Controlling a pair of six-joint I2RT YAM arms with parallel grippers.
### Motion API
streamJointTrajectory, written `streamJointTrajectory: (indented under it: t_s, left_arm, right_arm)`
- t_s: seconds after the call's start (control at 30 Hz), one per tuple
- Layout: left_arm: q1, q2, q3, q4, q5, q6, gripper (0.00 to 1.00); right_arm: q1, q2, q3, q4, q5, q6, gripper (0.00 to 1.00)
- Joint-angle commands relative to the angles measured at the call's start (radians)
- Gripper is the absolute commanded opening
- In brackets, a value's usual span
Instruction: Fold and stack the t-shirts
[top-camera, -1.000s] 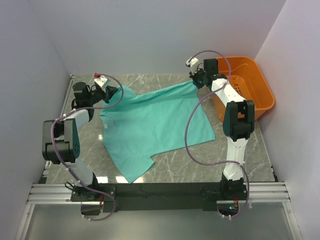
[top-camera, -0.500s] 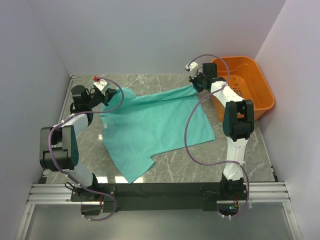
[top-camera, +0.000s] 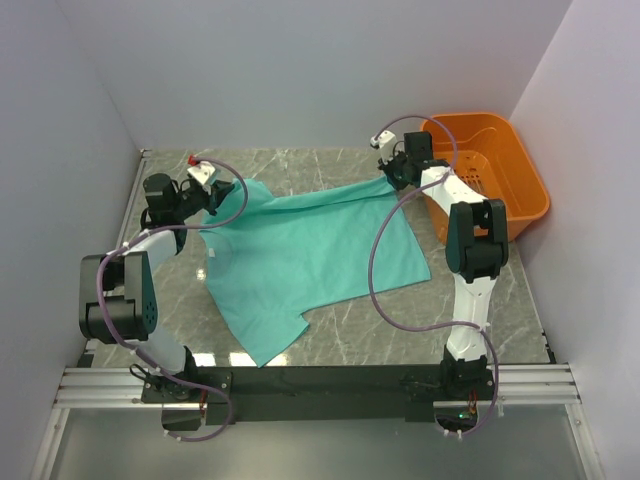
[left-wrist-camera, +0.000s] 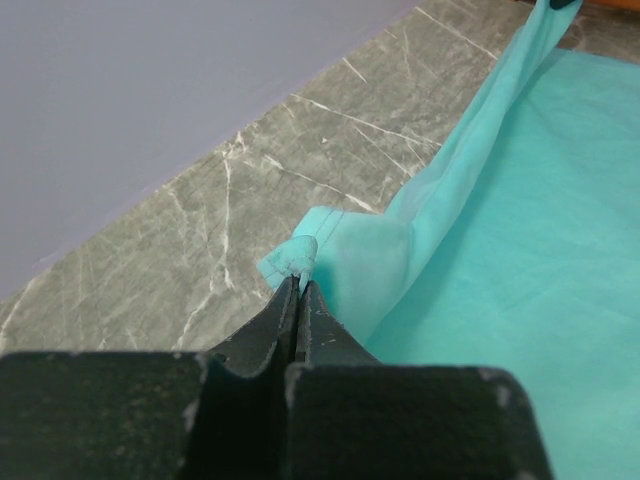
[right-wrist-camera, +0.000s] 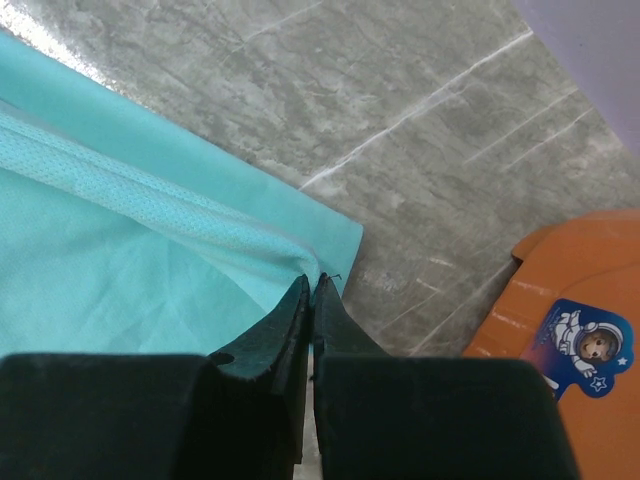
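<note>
A plain teal t-shirt (top-camera: 300, 255) lies spread on the marble table, its far edge lifted and stretched between my two grippers. My left gripper (top-camera: 212, 190) is shut on the shirt's far-left corner; in the left wrist view the cloth (left-wrist-camera: 470, 250) bunches at the closed fingertips (left-wrist-camera: 298, 282). My right gripper (top-camera: 392, 168) is shut on the far-right corner; in the right wrist view the hem (right-wrist-camera: 150, 200) runs into the closed fingertips (right-wrist-camera: 312, 285). The near part, with one sleeve (top-camera: 262, 340), rests flat.
An orange plastic basket (top-camera: 520, 175) stands at the far right, just beside the right arm; its rim with a sticker shows in the right wrist view (right-wrist-camera: 580, 340). Walls close in the table at the back and both sides. Bare marble (top-camera: 480, 320) lies at near right.
My right gripper has moved slightly down and toward the near side, while the left has stayed nearly in place. The grips have not changed.
</note>
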Motion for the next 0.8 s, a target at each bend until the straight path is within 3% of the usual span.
streamJointTrajectory:
  t_s: [0.0,0.77]
  left_arm:
    - [0.003,-0.042,-0.009,0.012,0.010,0.020,0.01]
    - [-0.031,-0.112,-0.080,-0.135,-0.051,0.143,0.01]
  right_arm:
    - [-0.009,-0.076,-0.010,0.054,0.009,-0.006,0.05]
    - [-0.009,-0.100,-0.036,0.057,0.032,0.020,0.08]
